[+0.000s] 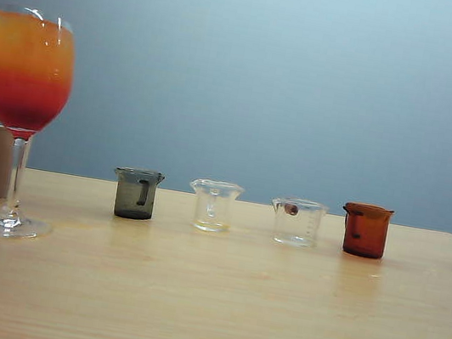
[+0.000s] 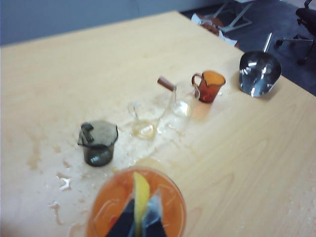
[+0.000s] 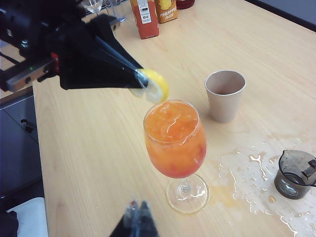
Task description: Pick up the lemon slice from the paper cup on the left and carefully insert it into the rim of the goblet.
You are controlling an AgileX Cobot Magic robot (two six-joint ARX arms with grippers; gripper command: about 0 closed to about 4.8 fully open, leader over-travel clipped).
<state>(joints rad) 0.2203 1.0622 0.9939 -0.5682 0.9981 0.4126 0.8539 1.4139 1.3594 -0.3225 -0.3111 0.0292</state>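
One lemon slice (image 3: 153,86) pinched in the left gripper (image 3: 140,81), held just above the goblet (image 3: 175,143) rim.
Fingers clamp the slice near its edge, so most of it hangs free over the orange drink. I'd expect it to be light, soft and wet: it slips and tears easily, so keep the hold on the rind, not the pulp. The goblet is thin glass on a tall stem, probably tippy, so press gently. Paper cup (image 3: 225,95) sits just behind the goblet. Right gripper (image 3: 138,210) waits well above the table, fingers together, holding nothing.
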